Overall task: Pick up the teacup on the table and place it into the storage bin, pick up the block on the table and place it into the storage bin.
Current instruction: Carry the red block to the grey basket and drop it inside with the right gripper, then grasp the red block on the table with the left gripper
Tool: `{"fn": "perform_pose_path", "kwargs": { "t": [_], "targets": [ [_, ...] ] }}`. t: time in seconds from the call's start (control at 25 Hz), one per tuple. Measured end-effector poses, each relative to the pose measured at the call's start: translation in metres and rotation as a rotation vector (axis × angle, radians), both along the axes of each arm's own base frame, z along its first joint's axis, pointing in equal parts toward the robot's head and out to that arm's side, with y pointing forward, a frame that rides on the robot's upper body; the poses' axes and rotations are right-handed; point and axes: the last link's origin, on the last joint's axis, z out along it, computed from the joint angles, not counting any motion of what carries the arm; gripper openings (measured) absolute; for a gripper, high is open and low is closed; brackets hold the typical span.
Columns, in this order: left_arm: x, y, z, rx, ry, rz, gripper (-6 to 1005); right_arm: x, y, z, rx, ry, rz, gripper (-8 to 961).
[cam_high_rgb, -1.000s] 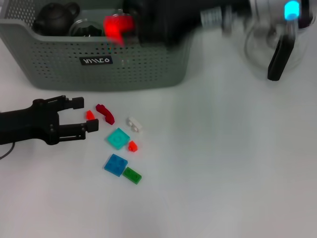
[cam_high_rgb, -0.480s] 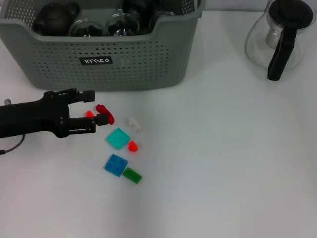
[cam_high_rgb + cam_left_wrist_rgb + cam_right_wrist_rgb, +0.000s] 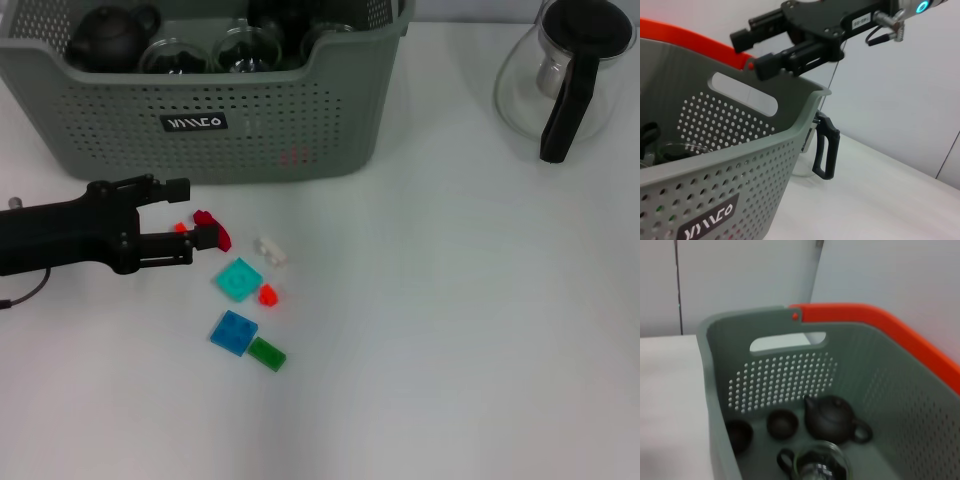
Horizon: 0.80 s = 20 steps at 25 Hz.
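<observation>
The grey-green storage bin [image 3: 330, 120] stands at the back left and holds a dark teapot [image 3: 110, 35], glass cups and two dark teacups [image 3: 782, 424]. Several small blocks lie on the table in front of it. My left gripper [image 3: 190, 213] is low over the table and open, its fingers on either side of a small red block [image 3: 180, 228]. A dark red curved block [image 3: 213, 228] lies below the tip of its nearer finger. My right gripper [image 3: 752, 54] hangs open and empty above the bin's far rim, seen only in the left wrist view.
More blocks lie to the right of the left gripper: white [image 3: 270, 250], teal [image 3: 238, 279], red [image 3: 267, 294], blue [image 3: 233, 332] and green [image 3: 267, 353]. A glass carafe [image 3: 570, 75] with a black handle stands at the back right.
My left gripper has slid right until the small red block lies between its fingers, then held still. The right arm has moved from over the bin out of the head view.
</observation>
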Motion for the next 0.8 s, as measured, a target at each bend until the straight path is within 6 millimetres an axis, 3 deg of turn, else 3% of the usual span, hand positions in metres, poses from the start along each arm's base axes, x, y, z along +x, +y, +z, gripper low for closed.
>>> {"fn": "perform_pose_path", "kwargs": {
  "t": [0.16, 0.32, 0.44, 0.6, 0.8],
  "targets": [
    [0.001, 0.000, 0.002, -0.001, 0.001, -0.009, 815, -0.004, -0.024, 0.023, -0.051, 0.098, 0.084, 653],
    [0.000, 0.001, 0.004, 0.003, 0.017, -0.015, 809, 0.010, -0.060, 0.053, -0.155, 0.220, 0.148, 841],
    [-0.002, 0.004, 0.006, 0.011, 0.055, -0.020, 804, 0.034, -0.087, 0.070, -0.252, 0.273, 0.165, 859],
    [-0.009, 0.012, 0.007, 0.016, 0.169, -0.021, 798, 0.074, -0.122, 0.074, -0.417, 0.277, 0.129, 882],
    [-0.010, 0.018, 0.002, -0.009, 0.254, -0.032, 791, 0.110, -0.135, 0.064, -0.495, 0.292, 0.005, 888]
  ]
}}
